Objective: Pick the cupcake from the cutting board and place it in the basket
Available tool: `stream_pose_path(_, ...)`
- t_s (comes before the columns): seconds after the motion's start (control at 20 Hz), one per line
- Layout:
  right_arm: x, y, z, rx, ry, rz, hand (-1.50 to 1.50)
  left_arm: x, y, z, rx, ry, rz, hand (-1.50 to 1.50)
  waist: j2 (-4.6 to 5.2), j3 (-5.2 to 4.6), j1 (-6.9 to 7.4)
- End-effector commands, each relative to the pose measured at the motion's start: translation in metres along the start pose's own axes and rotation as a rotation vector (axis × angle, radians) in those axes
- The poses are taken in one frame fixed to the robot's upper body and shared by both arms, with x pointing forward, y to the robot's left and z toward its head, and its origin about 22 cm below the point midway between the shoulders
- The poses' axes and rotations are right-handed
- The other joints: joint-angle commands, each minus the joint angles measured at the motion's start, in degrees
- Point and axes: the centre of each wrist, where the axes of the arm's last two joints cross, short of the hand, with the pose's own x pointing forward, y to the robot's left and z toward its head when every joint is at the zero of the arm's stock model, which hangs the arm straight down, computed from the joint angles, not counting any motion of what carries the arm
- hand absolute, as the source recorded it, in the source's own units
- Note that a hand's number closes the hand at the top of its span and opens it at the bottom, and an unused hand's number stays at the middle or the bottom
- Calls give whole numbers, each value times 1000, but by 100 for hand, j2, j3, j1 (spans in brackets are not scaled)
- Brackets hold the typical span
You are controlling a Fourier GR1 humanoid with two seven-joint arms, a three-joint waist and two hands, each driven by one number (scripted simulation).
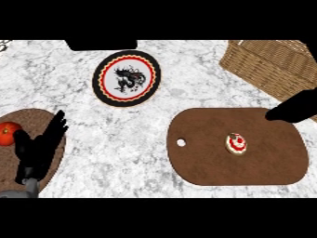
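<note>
The cupcake (237, 143) sits at the centre of the cutting board (209, 167), untouched. The right hand (298, 110) hovers over the board's far right corner beside the basket (270, 65), its fingers unreadable; the left hand (42, 144) rests open.

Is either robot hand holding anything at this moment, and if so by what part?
Nothing is held. The cupcake sits untouched on the cutting board; the left robot hand rests open.
</note>
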Motion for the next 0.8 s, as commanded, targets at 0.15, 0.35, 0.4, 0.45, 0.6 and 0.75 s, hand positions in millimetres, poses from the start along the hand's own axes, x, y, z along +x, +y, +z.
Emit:
stream_pose_path(0.15,18,-44,22,235,95,158,-150,-53,0,26,19,240,0,0,98,-70,27)
stream_pose_path(0.35,13,-63,34,279,136,203,-150,-39,-1,24,11,226,-8,0,111,-45,14)
stream_pose_path(0.4,16,-66,41,290,113,196,-150,-43,7,27,11,237,0,0,102,-48,11)
stream_pose_path(0.45,16,-64,39,302,141,175,-150,-42,-1,28,14,224,5,0,119,-46,58)
stream_pose_path(0.6,17,-74,48,318,116,160,-150,-48,2,29,10,240,-6,0,145,-45,70)
stream_pose_path(0.75,22,-60,55,313,117,108,-150,-43,-10,26,-18,239,1,0,159,-37,86)
